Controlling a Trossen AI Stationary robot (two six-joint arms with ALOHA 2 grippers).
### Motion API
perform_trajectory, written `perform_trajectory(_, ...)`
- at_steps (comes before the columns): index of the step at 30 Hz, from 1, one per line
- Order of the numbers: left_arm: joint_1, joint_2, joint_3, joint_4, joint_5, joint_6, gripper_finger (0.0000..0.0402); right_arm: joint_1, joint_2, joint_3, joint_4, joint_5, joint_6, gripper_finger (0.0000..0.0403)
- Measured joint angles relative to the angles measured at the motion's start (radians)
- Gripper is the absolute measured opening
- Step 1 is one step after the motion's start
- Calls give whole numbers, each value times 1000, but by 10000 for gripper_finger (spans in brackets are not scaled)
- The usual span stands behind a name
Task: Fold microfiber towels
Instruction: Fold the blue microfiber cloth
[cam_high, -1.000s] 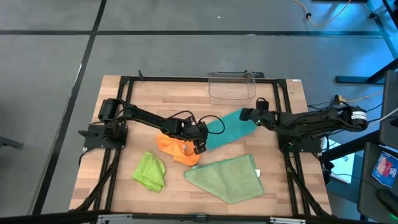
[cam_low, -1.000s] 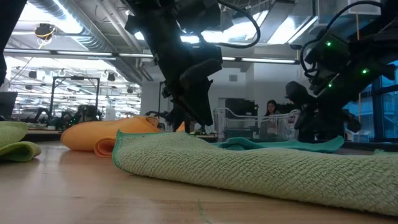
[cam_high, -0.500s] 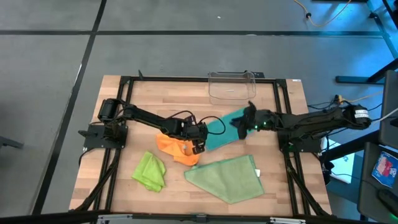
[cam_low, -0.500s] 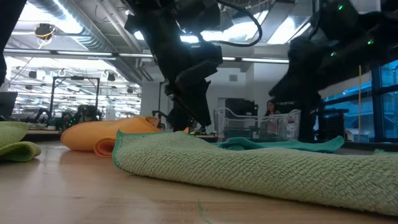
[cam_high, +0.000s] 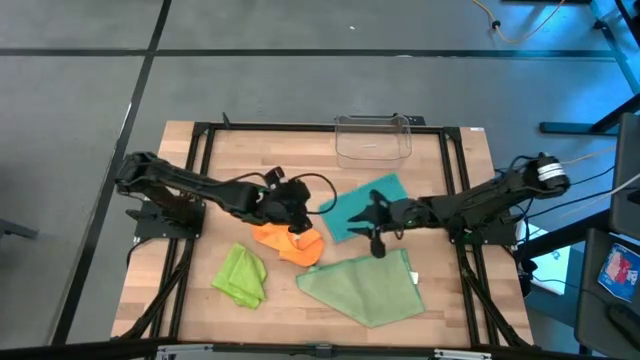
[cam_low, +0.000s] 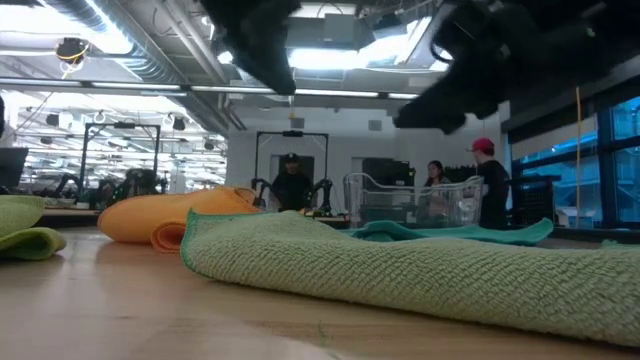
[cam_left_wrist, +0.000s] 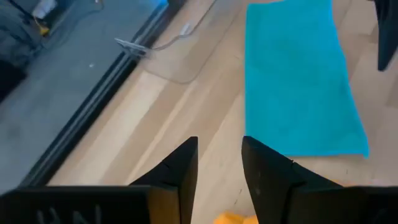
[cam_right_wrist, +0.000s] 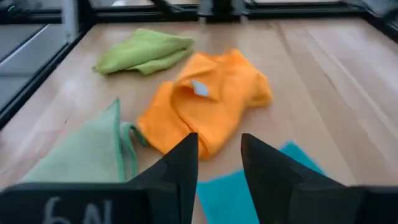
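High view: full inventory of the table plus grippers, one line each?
teal towel: 1, teal, spread flat at table centre, in front of the bin
orange towel: 1, orange, crumpled, left of the teal one
lime green towel: 1, bright lime, bunched at the near left
sage green towel: 1, pale sage, loosely spread at the near centre-right
clear plastic bin: 1, clear, far edge
people: none in this view
left gripper: open, empty, over the orange towel
right gripper: open, empty, over the teal towel's near edge

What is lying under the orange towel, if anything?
The orange towel lies crumpled on the bare wooden table, beside the teal towel, not on it. Its folds hide whatever could be tucked beneath them.
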Motion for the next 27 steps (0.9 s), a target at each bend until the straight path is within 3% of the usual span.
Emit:
perform_trajectory(5,-45,-12,-2,-17,-16,32,117,8,80,129,-47,-18,-68,126)
perform_trajectory(10,-69,-14,-1,-26,-17,31,117,6,136,270,-319,55,-31,171)
perform_trajectory(18,-73,-14,-1,-26,-24,33,117,8,214,323,-335,43,-19,259)
perform_trajectory(27,-72,-16,-1,-30,-44,33,117,38,402,320,-323,97,-99,258)
